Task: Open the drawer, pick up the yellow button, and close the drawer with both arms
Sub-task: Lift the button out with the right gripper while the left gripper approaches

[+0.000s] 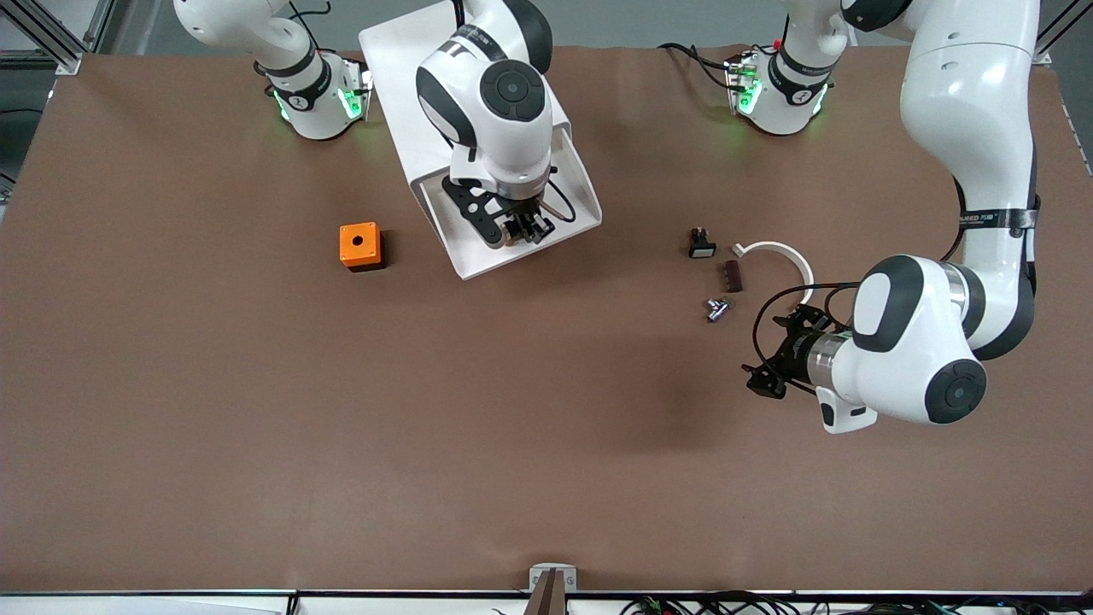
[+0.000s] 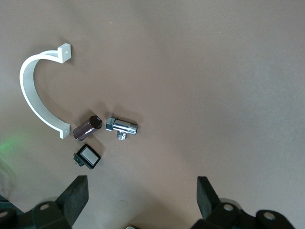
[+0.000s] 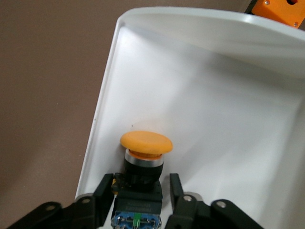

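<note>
Orange-capped black-bodied push button (image 3: 143,162) with blue rear between black fingers (image 3: 106,193); white plastic drawer tray (image 3: 224,119); brown desk (image 1: 512,427); orange cube (image 1: 359,245).

This is a robotics lab set up for manipulation trials. Two large white arms (image 1: 965,171) are bolted at one edge of a wide surface (image 1: 341,427) covered in plain brown matting, their bases (image 1: 320,98) glowing with green status lights and trailing black cables (image 1: 692,55), while aluminium framing (image 1: 51,34) stands at the corner. Spread on the matting are loose test parts rather than household goods: a white cabinet (image 1: 401,77) with a pulled-out drawer (image 1: 568,162), an orange cube (image 1: 359,245), a white curved clamp (image 1: 781,252) and a chrome fitting (image 1: 717,309).
</note>
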{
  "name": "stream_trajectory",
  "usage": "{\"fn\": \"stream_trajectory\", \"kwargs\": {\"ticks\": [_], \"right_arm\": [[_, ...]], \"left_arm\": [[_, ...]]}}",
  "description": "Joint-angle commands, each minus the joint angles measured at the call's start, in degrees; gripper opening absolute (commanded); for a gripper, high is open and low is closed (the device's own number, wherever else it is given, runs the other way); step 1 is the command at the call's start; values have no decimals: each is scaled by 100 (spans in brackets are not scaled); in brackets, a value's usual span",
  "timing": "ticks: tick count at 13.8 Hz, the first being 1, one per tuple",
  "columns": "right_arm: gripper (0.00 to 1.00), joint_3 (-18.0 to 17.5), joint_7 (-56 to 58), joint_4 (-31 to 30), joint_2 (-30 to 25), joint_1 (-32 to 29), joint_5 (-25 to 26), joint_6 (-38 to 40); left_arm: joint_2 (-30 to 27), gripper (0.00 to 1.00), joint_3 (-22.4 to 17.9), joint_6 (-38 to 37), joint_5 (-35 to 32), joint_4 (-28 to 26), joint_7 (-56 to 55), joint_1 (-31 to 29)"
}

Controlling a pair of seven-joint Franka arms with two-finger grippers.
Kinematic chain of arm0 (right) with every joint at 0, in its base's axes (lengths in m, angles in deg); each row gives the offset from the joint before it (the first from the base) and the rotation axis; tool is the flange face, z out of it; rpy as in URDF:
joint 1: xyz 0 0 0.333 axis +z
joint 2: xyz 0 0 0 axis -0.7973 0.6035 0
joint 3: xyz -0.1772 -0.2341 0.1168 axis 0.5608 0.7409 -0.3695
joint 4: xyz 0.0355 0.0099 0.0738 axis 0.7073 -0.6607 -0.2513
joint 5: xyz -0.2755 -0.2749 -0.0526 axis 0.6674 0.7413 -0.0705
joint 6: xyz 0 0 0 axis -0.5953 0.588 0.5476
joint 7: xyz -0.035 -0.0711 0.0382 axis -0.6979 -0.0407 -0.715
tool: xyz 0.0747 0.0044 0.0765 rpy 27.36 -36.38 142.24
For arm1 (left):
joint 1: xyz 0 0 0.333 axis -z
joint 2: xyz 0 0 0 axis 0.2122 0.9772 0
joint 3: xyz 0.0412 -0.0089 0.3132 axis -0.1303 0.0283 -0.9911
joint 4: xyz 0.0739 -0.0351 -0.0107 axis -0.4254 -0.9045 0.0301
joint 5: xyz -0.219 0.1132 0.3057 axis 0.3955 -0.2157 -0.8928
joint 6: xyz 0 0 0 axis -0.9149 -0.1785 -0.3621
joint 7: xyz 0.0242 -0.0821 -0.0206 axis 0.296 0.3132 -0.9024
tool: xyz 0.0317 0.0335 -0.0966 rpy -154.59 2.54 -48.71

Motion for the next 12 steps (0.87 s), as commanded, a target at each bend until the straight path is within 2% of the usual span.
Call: {"fn": "stream_trajectory", "kwargs": {"ticks": [1, 5, 7, 9, 12], "right_arm": [[3, 52, -43, 47, -23, 61, -52, 47], [0, 52, 10, 328, -32, -18, -131, 64], [0, 61, 184, 556, -50, -201, -254, 300], [0, 78, 929, 908, -67, -482, -386, 905], [0, 105, 2326, 874, -164, -1202, -325, 1049]], "left_arm": [[-181, 100, 5, 32, -118, -71, 161, 109], [-428, 100, 58, 94, -109, -79, 326, 118], [-472, 100, 312, 198, -109, -79, 826, 118], [-472, 100, 488, 427, -118, -97, 1240, 118], [-489, 100, 725, 795, -127, -106, 1768, 109]]}}
